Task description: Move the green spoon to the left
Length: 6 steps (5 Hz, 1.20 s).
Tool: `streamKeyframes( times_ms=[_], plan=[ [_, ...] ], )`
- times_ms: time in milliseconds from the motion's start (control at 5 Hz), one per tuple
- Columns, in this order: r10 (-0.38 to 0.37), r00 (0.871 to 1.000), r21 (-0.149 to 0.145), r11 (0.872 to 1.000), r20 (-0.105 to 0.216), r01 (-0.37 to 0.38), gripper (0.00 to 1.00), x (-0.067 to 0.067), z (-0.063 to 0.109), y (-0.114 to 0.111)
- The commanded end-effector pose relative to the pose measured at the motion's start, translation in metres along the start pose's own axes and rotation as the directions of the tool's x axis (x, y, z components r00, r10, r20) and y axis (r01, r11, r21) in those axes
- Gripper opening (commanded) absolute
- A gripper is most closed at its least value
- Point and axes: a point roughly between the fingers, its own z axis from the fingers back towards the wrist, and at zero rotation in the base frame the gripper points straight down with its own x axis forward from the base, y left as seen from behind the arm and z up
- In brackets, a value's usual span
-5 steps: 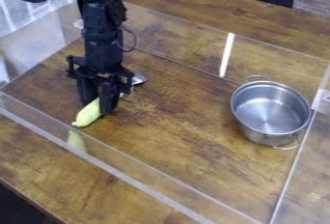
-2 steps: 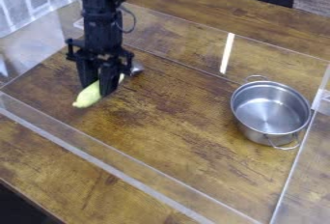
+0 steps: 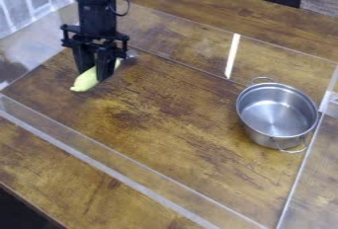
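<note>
The green spoon [image 3: 85, 80] shows as a yellow-green tapered handle sticking out down-left from between the fingers of my gripper [image 3: 95, 70], at the left side of the wooden table. The black gripper points straight down and is shut on the spoon's upper part. The handle looks lifted slightly off the wood. Its silver bowl end shows just to the right of the fingers.
A round steel pot [image 3: 278, 113] stands at the right. A low clear acrylic wall [image 3: 145, 189] rings the work area, with a front edge running diagonally and a back panel [image 3: 231, 55]. Bare wooden tabletop [image 3: 172, 114] lies between gripper and pot.
The gripper has carried the spoon up and to the left, toward the back-left corner of the enclosure. The pot has not moved.
</note>
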Motion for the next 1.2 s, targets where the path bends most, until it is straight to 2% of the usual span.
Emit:
streamKeyframes(
  times_ms=[0, 600, 1000],
  plan=[
    [0.025, 0.998, 0.007, 1.000, 0.062, -0.025, 1.00, 0.008, 0.022, 0.014],
    [0.026, 0.998, 0.001, 1.000, 0.051, -0.027, 1.00, 0.015, 0.015, 0.016],
    [-0.013, 0.996, -0.003, 1.000, 0.087, 0.013, 1.00, 0.018, 0.056, -0.011]
  ],
)
